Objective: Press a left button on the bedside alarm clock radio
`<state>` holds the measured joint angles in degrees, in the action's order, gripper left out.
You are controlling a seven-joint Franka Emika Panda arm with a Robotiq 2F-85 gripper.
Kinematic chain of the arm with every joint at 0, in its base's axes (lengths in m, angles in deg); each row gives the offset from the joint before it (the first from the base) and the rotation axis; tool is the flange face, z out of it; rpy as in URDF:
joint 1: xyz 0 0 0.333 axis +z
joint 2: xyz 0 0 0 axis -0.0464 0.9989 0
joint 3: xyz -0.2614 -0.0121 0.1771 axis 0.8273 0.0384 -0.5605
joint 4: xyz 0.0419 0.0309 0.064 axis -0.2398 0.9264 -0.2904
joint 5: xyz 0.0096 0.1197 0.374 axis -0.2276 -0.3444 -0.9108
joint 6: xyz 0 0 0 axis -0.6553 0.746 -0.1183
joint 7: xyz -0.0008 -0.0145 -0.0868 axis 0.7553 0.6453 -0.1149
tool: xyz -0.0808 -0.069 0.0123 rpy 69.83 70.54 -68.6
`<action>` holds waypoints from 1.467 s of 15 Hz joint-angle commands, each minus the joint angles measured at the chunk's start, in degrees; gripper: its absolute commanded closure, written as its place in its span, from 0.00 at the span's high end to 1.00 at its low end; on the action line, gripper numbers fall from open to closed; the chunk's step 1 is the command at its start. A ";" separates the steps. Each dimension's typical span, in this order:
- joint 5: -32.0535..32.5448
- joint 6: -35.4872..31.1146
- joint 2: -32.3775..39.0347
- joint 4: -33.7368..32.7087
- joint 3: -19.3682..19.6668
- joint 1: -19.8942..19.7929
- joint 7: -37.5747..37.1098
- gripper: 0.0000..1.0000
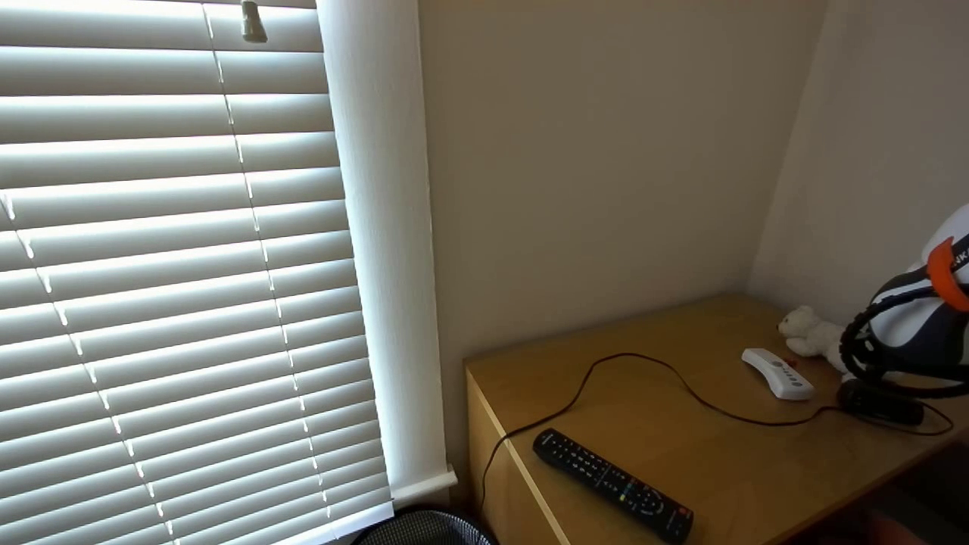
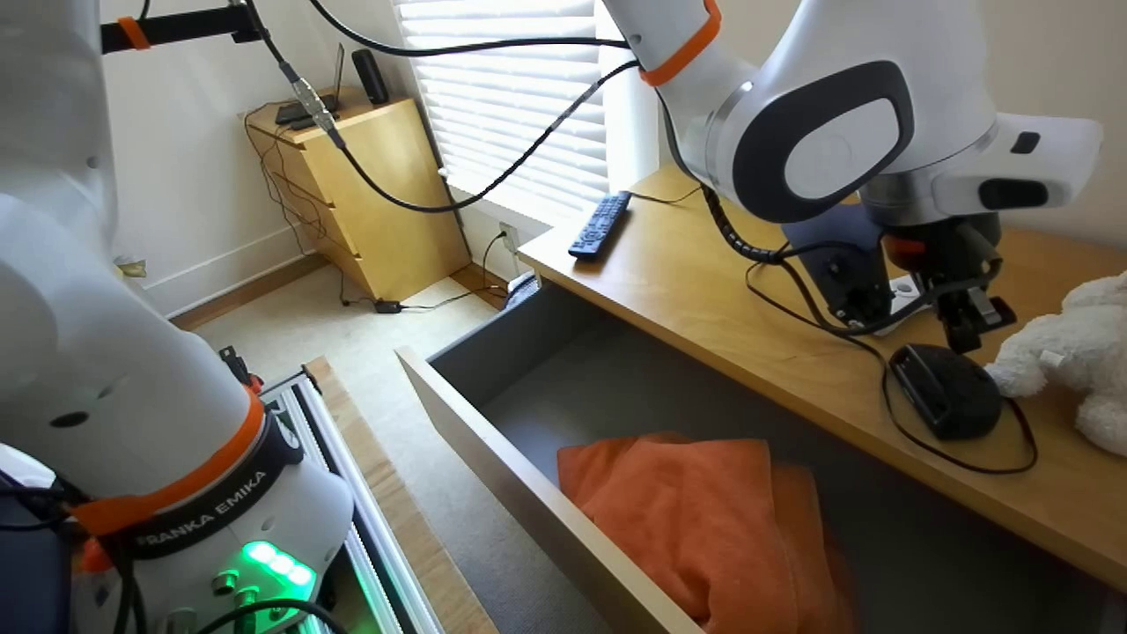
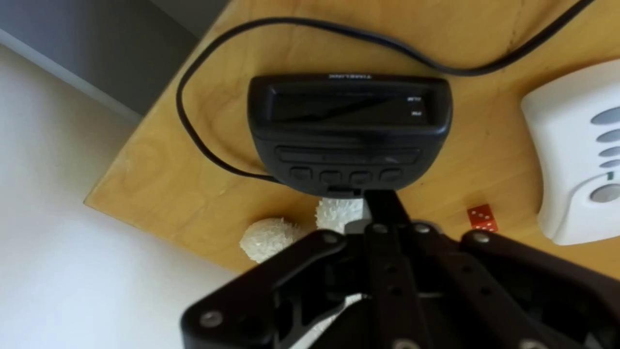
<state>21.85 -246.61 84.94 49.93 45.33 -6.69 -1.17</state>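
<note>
The black alarm clock radio (image 3: 348,138) lies on the wooden dresser top with its thin dark cord looped round it. In the wrist view its display is above and a row of several small buttons (image 3: 346,176) runs near its curved lower edge. It also shows in both exterior views (image 2: 942,392) (image 1: 882,401). My gripper (image 3: 382,198) is shut and empty, its fingertips together at the clock's curved edge, just below the right half of the button row. In an exterior view the gripper (image 2: 973,335) is above the clock's rear edge. Whether it touches cannot be told.
A white gadget (image 3: 581,155) and a red die (image 3: 482,218) lie beside the clock. A white plush bear (image 2: 1083,352) sits close behind it. The long black remote (image 1: 613,484) is further along the dresser. An open drawer (image 2: 528,493) with orange cloth (image 2: 687,519) stands out below.
</note>
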 commanded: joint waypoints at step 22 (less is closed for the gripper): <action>0.81 1.74 5.40 -2.94 1.57 1.64 -4.63 0.00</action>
<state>21.96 -246.60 87.72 48.09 45.68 -5.71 -4.01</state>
